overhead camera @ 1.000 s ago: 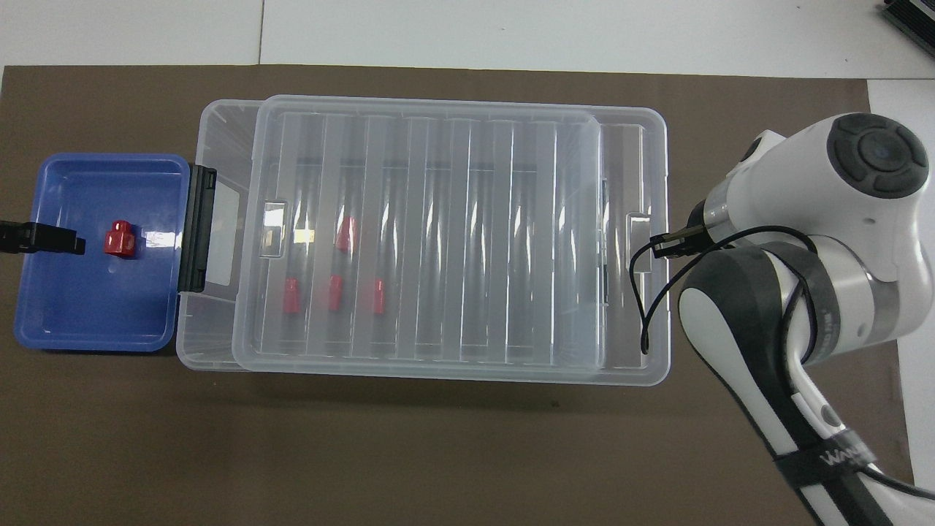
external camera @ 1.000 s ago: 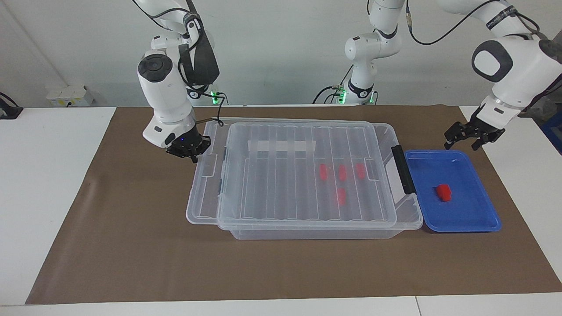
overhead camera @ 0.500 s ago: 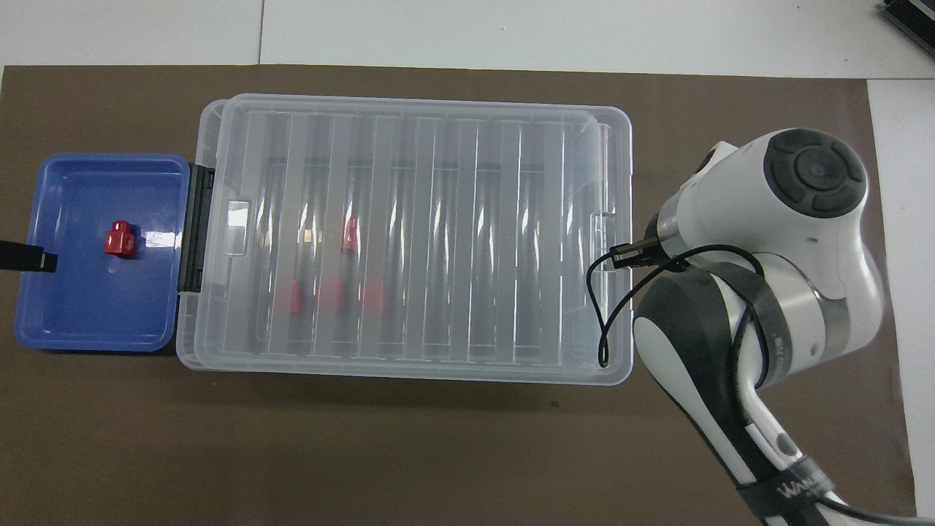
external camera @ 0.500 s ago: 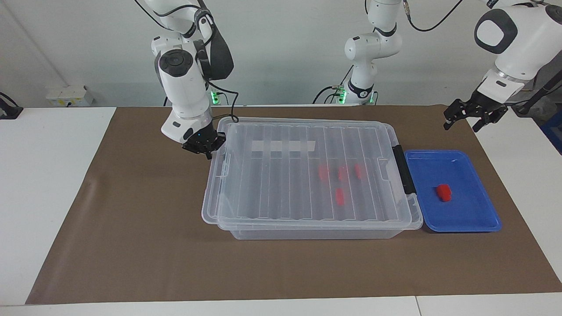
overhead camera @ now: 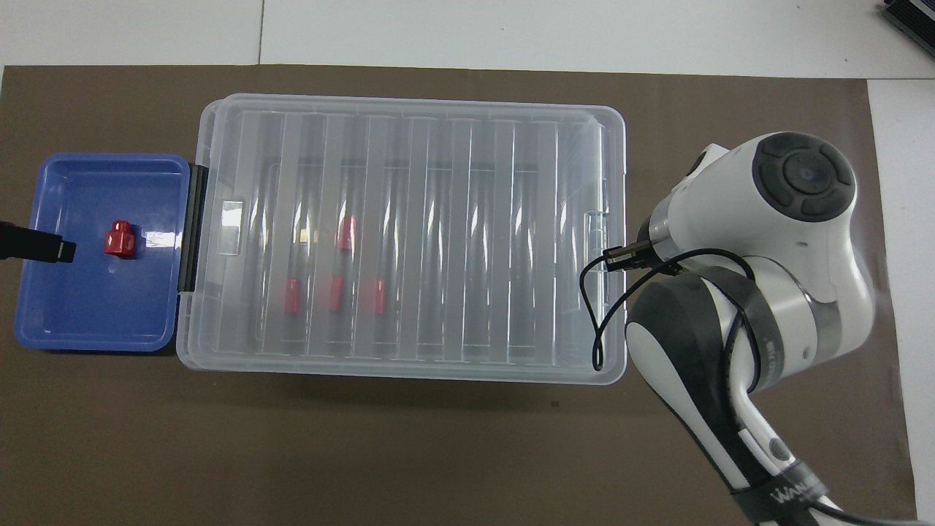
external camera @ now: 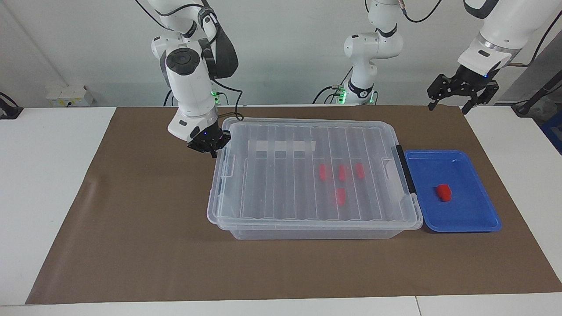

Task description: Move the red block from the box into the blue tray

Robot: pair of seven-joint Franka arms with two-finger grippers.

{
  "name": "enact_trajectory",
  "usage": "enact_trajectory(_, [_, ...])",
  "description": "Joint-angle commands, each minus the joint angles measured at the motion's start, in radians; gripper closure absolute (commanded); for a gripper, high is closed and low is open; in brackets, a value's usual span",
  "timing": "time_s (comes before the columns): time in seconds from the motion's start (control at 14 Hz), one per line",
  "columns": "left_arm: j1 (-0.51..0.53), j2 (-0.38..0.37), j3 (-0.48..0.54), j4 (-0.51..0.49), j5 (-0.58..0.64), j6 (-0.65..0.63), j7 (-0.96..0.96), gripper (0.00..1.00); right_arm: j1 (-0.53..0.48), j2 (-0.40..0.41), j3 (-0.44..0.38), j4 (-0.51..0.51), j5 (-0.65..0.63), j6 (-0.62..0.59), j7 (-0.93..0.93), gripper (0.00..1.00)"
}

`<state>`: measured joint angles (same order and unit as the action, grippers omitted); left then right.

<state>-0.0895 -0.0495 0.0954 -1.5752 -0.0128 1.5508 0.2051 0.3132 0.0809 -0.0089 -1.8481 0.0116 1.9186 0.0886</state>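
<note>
The box (external camera: 316, 232) is a clear bin with its ribbed lid (external camera: 281, 184) lying squarely on it. Several red blocks (external camera: 323, 172) show through the lid, also in the overhead view (overhead camera: 347, 234). One red block (external camera: 443, 192) lies in the blue tray (external camera: 461, 210), which sits against the box's black-clip end; both show from overhead, the block (overhead camera: 119, 239) and the tray (overhead camera: 95, 314). My right gripper (external camera: 210, 148) is at the lid's edge at the right arm's end. My left gripper (external camera: 448, 107) is open and empty, raised high over the mat beside the tray.
A brown mat (external camera: 131, 245) covers the table under the box and tray. The right arm's wrist (overhead camera: 789, 212) hides only part of its own gripper from overhead. A black fingertip (overhead camera: 44, 248) of the left gripper shows over the tray's outer edge.
The lid slid toward the left arm's end and now sits squarely on the bin. The right gripper moved along with it. The left gripper rose away from the tray.
</note>
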Motion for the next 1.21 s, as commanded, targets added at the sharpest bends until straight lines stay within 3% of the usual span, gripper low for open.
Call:
enact_trajectory(0.0, [-0.092, -0.016, 0.090, -0.072, 0.034, 0.077, -0.094, 0.00, 0.001, -0.023, 0.009, -0.023, 0.051, 0.003, 0.016, 1.00])
enact_trajectory(0.14, [-0.107, -0.026, 0.089, -0.095, 0.033, 0.089, -0.105, 0.00, 0.001, -0.023, 0.009, -0.023, 0.051, 0.002, 0.014, 1.00])
enact_trajectory(0.36, [-0.177, 0.007, 0.103, -0.003, 0.024, 0.011, -0.110, 0.00, 0.000, -0.023, 0.007, -0.020, 0.051, -0.010, 0.014, 1.00])
enact_trajectory(0.64, [-0.187, -0.004, 0.095, -0.020, 0.025, -0.031, -0.112, 0.00, -0.023, -0.056, -0.003, -0.016, 0.050, -0.041, 0.019, 1.00])
enact_trajectory(1.14, [-0.222, -0.001, 0.093, -0.037, 0.025, 0.005, -0.116, 0.00, -0.218, -0.133, -0.005, -0.020, 0.033, -0.098, 0.019, 1.00])
